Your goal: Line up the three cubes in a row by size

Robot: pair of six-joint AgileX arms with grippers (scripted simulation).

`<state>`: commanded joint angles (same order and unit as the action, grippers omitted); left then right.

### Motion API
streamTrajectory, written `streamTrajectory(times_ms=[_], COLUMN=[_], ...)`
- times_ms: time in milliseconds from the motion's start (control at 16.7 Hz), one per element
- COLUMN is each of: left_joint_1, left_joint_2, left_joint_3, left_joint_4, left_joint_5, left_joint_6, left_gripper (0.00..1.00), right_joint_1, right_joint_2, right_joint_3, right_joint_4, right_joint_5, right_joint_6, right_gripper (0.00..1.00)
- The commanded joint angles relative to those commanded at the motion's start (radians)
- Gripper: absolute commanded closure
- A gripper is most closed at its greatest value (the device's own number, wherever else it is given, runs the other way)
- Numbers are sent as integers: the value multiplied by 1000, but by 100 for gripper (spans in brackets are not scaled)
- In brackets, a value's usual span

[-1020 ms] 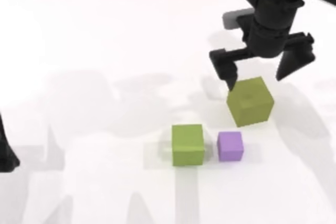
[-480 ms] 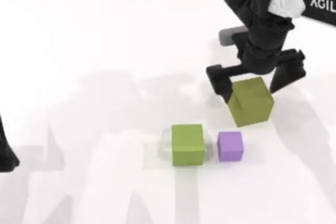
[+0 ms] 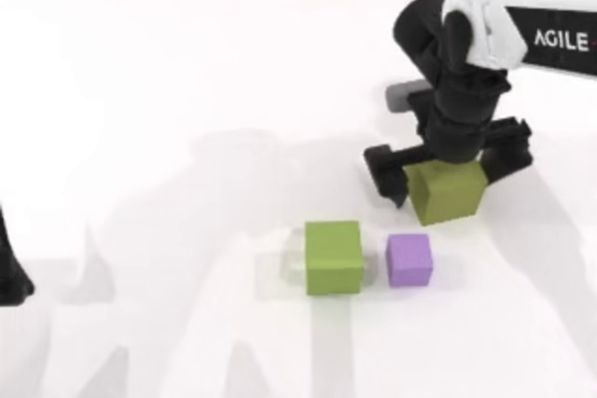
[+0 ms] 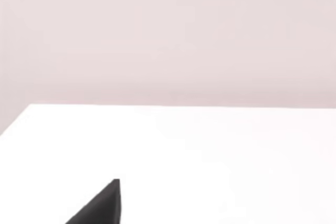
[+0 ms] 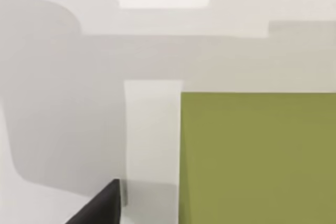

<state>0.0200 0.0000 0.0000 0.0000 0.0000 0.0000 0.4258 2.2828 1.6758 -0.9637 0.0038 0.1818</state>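
The largest, olive-green cube (image 3: pixel 451 195) sits on the white table at the right, behind the other two. My right gripper (image 3: pixel 452 177) is low over it and open, with one finger (image 3: pixel 394 184) to its left and the other at its right. In the right wrist view the olive cube (image 5: pixel 257 156) fills the lower right of the picture beside one dark fingertip (image 5: pixel 102 205), with a gap between them. The lime-green cube (image 3: pixel 334 256) and the small purple cube (image 3: pixel 409 260) stand side by side nearer the front. My left arm (image 3: pixel 9 277) is parked at the left edge.
The white table (image 3: pixel 187 90) stretches wide to the left and back. The left wrist view shows only bare table, a pale wall and one fingertip (image 4: pixel 105 203). A narrow gap separates the purple cube from the olive one.
My right gripper has come down and slightly forward, from above the olive cube to straddling it. None of the three cubes has moved. The left arm is still.
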Motion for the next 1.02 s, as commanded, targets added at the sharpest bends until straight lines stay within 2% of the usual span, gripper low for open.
streamTrajectory(times_ms=[780, 1020], left_joint_1=[0, 0], left_joint_2=[0, 0], left_joint_3=[0, 0], left_joint_4=[0, 0], left_joint_5=[0, 0], left_joint_6=[0, 0], left_gripper=[0, 0], right_joint_1=[0, 0], right_joint_2=[0, 0], right_joint_3=[0, 0], right_joint_4=[0, 0], right_joint_5=[0, 0], right_joint_6=[0, 0], right_gripper=[98, 100])
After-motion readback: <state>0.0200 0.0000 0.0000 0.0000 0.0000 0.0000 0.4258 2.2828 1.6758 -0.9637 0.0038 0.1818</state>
